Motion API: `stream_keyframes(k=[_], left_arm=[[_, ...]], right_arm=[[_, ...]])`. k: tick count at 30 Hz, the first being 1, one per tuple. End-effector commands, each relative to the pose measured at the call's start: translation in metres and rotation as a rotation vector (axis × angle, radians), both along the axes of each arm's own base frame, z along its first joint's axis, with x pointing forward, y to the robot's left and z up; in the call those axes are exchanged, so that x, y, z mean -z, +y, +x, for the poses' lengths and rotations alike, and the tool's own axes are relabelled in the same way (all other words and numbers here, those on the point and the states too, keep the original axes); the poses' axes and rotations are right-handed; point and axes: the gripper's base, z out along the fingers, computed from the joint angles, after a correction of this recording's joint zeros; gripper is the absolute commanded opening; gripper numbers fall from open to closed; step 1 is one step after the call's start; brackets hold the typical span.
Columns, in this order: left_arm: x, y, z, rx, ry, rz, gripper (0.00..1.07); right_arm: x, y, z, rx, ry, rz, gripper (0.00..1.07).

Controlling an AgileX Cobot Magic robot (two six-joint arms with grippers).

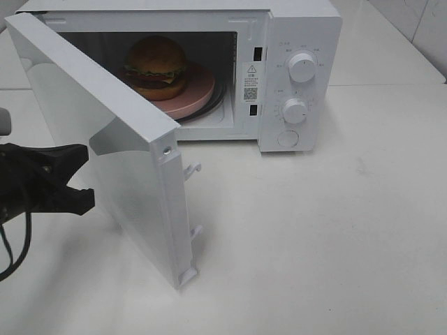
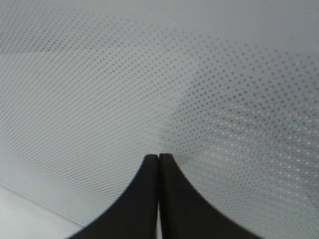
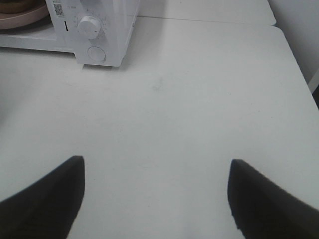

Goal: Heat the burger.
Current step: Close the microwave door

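The burger (image 1: pixel 156 64) sits on a pink plate (image 1: pixel 201 92) inside the white microwave (image 1: pixel 307 28), whose door (image 1: pixel 105 139) stands swung wide open; the left gripper (image 2: pixel 158 160) is clenched, its 2 fingers (image 2: pixel 144 199) pressed together on nothing, tips right at the door's dotted panel (image 2: pixel 99 99), contact impossible to tell; the right gripper (image 3: pixel 157 162) hangs released and empty above the white table (image 3: pixel 199 99).

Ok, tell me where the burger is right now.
In the exterior high view the burger sits on the pink plate inside the microwave, upper left of centre, behind the open door and left of the control panel.
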Motion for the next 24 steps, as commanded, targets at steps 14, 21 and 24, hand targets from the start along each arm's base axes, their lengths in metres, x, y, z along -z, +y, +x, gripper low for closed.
stream_keyframes(k=[14,21,24], left_arm=[[-0.013,-0.060,0.037,0.022,-0.039,-0.058,0.00],[-0.026,-0.079,0.053,0.033,-0.010,-0.068,0.00],[-0.036,-0.087,0.065,0.020,0.001,-0.082,0.00]], right_arm=[[0.000,0.000,-0.003,0.007,-0.038,0.010,0.76],[0.000,0.000,-0.003,0.007,-0.038,0.010,0.76],[0.000,0.000,-0.003,0.007,-0.038,0.010,0.76]])
